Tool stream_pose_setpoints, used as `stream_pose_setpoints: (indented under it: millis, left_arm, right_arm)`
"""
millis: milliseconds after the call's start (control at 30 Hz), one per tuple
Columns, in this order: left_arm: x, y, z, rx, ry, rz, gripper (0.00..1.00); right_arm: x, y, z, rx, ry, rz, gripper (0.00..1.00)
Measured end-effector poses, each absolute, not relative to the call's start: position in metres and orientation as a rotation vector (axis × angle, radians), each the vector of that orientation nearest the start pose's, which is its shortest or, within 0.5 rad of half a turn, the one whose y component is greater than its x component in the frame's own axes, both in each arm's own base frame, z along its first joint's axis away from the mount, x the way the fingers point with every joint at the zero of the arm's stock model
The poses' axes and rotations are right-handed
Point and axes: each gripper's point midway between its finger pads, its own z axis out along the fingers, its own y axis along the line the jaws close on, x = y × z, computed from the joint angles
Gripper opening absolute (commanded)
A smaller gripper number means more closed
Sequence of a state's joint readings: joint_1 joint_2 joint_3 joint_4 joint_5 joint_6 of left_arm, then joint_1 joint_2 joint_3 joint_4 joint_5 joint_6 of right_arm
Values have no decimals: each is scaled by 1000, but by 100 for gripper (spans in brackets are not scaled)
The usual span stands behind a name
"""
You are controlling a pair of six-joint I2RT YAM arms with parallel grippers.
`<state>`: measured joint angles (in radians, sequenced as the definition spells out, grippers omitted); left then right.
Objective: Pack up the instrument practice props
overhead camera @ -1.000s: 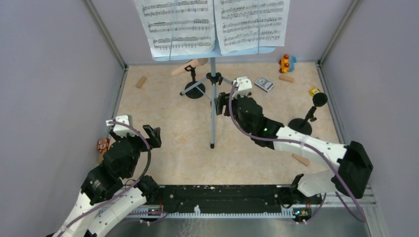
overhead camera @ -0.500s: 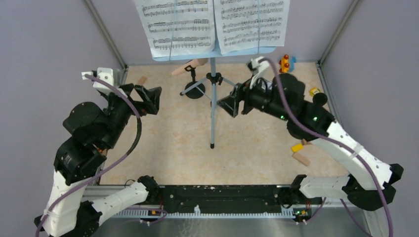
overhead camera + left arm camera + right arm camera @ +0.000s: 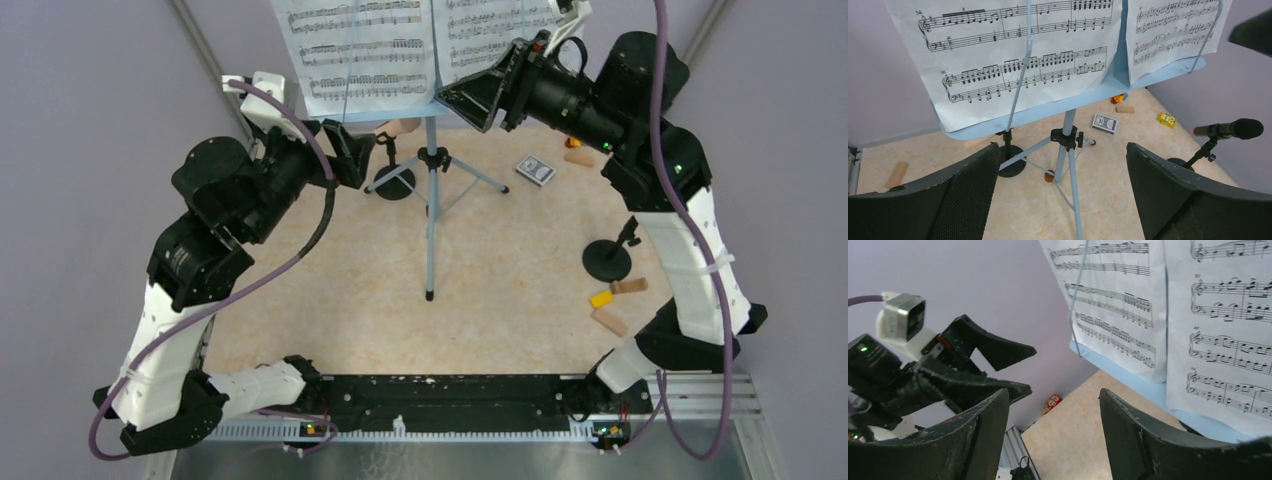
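Left gripper (image 3: 350, 150): jaws spread wide, empty, just left of the music rack (image 3: 431, 200) at its shelf edge. Right gripper (image 3: 465, 105): jaws apart, empty, at the rack's right, facing the left gripper across it.

Nearby: beige microphone (image 3: 398, 128) on its round-based holder (image 3: 393, 183), just behind the rack's tripod and close to the left gripper. Black microphone (image 3: 1235, 129) on its holder (image 3: 607, 260), well right of the rack. Card box (image 3: 535, 169) and 4 small blocks (image 3: 612, 297) are also to the right.

Versus 1 s ago: both arms have lifted to shelf height.

Rack: light blue, upright, legs spread. 2 sheet-music pages (image 3: 360, 50) stand on it side by side.
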<state>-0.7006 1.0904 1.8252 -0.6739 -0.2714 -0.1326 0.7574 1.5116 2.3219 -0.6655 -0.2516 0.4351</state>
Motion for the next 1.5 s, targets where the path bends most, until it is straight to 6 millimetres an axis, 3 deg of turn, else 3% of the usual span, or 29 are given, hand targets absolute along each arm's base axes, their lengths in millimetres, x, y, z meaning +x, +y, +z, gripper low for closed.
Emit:
stream_pose_setpoints:
  millis: [200, 300, 567, 1133, 1500]
  left_arm:
    - [246, -159, 524, 232, 1527, -482, 99]
    - [240, -155, 521, 231, 1520, -488, 99]
    - [229, -144, 526, 210, 1479, -497, 99]
    - [229, -142, 502, 205, 1509, -488, 99]
    - [230, -143, 499, 201, 1506, -493, 99]
  right_arm:
    - [284, 314, 566, -412, 1549, 1148, 66]
    - [299, 321, 556, -420, 1564, 1159, 66]
    - [308, 332, 552, -452, 1539, 1181, 65]
    - [330, 325, 549, -389, 1527, 1095, 66]
    - [345, 330, 543, -385, 1520, 1091, 66]
